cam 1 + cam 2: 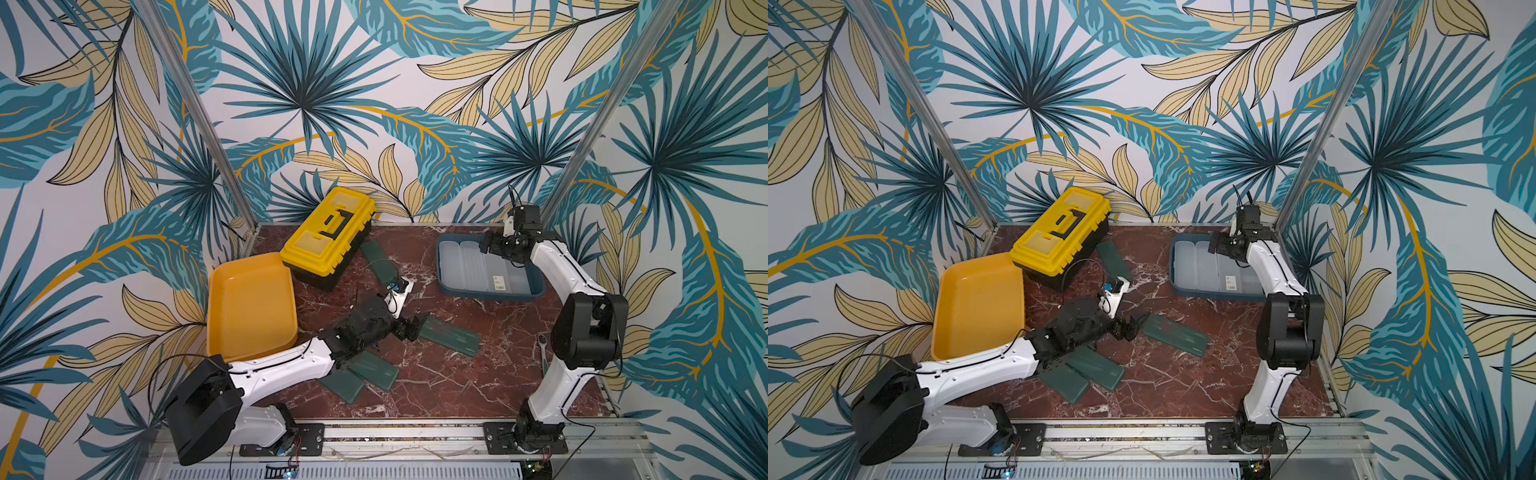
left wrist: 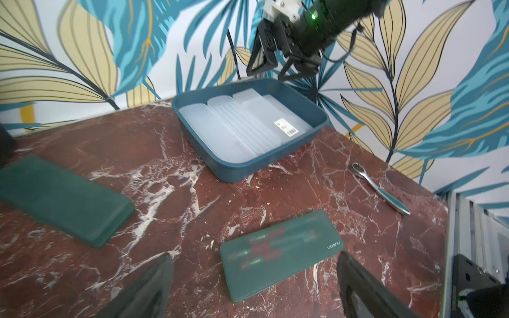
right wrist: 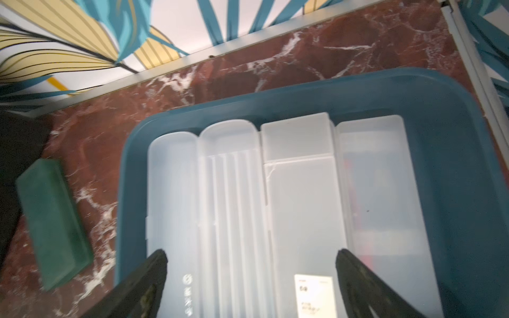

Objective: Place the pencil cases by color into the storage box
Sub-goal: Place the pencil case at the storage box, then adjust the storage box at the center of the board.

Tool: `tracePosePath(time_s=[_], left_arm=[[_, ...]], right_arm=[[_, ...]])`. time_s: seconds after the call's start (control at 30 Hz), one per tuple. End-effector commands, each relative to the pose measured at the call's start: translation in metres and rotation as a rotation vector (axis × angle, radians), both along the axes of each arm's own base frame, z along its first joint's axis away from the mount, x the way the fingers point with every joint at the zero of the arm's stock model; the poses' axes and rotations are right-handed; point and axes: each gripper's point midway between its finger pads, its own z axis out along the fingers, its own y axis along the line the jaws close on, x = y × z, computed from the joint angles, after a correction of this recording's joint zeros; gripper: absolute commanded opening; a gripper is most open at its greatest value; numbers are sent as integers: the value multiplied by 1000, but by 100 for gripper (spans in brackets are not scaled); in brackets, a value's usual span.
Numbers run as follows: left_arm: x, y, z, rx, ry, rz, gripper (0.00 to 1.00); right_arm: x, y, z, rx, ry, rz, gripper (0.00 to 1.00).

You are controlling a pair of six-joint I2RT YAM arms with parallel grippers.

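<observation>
Illumination in both top views is diffuse, even and comes from overhead. The red marble-patterned tabletop [image 1: 436,374] carries only soft, faint shadows directly beneath the arms.

In the left wrist view, the dark green flat plastic case [image 2: 281,253] is not smeared by motion blur. The black fingers [image 2: 146,291] of the left gripper [image 2: 254,257] are out of focus.

In the right wrist view, the frosted white translucent cases [image 3: 300,206] appear bright and soft-edged inside the blue plastic tray [image 3: 454,165]. The white paper label [image 3: 314,294] is the brightest area.
</observation>
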Motion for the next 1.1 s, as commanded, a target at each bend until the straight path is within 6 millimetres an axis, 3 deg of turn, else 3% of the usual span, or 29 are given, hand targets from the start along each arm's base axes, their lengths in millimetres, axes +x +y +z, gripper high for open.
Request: tracePosePath(time_s=[0.0,0.13,0.33,0.5,0.67,0.8,1.07], left_arm=[[7,28,12,15,49,135,93],[18,66,28,45,99,284,93],[38,144,50,96,123,554,94],[50,215,48,84,221,775,96],[44,277,31,101,314,959,97],[25,298,5,92,404,1016,98],[-5,307,-40,61,542,1023,97]], right_arm=[[-14,43,-2,48,-22,41,96],[-33,84,3,108,-84,110,95],[-58,128,9,174,-185,189,95],[-73,167,6,261,-221,282,95],[-87,200,0,280,-234,357,95],[-97,220,-5,298,-243,411,95],[-115,255,-9,259,-284,536,94]])
